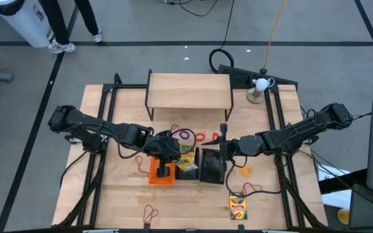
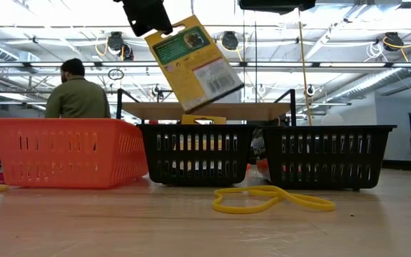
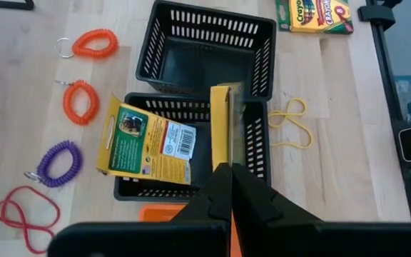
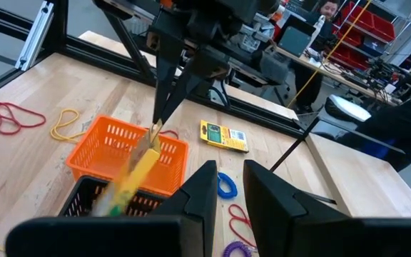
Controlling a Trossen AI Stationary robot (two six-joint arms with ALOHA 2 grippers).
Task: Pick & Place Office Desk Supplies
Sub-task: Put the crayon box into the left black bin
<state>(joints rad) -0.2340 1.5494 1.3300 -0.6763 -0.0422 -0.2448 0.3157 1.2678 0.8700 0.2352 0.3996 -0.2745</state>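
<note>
Three mesh trays stand side by side: orange (image 1: pixel 162 173), middle black (image 2: pixel 195 153) and right black (image 2: pixel 327 157). My left gripper (image 3: pixel 227 168) hangs above the middle black tray, shut on a yellow-and-green crayon box (image 2: pixel 195 61). A second crayon box (image 3: pixel 148 143) leans in that tray, its upper edge over the rim. My right gripper (image 4: pixel 230 189) is open and hovers by the right black tray, touching nothing. Two more crayon boxes (image 1: pixel 238 207) (image 4: pixel 223 135) lie flat on the table. A yellow rubber band (image 2: pixel 273 200) lies in front of the trays. My left gripper pinches the crayon box between its two fingers at the box's top end (image 3: pixel 223 158), coming from above and pointing down. The box hangs below the fingers, tilted, its lower corner (image 2: pixel 191 107) clear above the middle black tray.
A wooden riser shelf (image 1: pixel 190 90) stands at the far edge. Orange coil keyrings (image 3: pixel 95 44) and a purple one (image 3: pixel 59 163), a red band (image 3: pixel 23 214) and a yellow band (image 3: pixel 291 121) lie around the trays. A person (image 2: pixel 77 93) stands in the room beyond.
</note>
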